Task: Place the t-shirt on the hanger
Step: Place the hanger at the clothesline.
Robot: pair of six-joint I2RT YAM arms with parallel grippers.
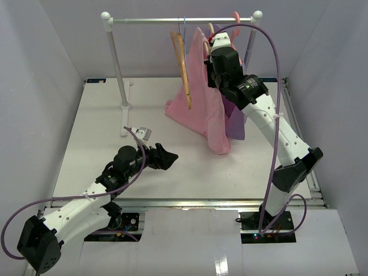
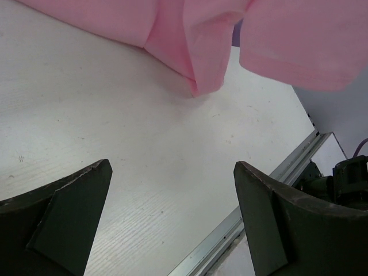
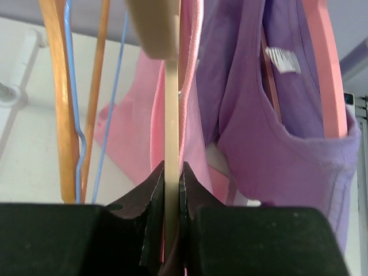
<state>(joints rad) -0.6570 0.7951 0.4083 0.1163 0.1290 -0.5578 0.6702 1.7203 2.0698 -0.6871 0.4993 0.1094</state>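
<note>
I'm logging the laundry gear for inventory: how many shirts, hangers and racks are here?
Shirts: 2 (pink t-shirt, purple shirt)
Hangers: 4 (orange hanger, blue wire hanger, beige hanger, pink hanger)
Racks: 1 (rack)
Total: 7

The light pink t-shirt [image 1: 202, 100] hung high, plain and soft. Its folds fell steeply and its lower left part reached down to the surface [image 1: 92, 132]. The beige hanger [image 3: 171, 132] stood upright and edge-on against the pink cloth, with its thin bar pinched in the right tool [image 3: 171, 175].
</note>
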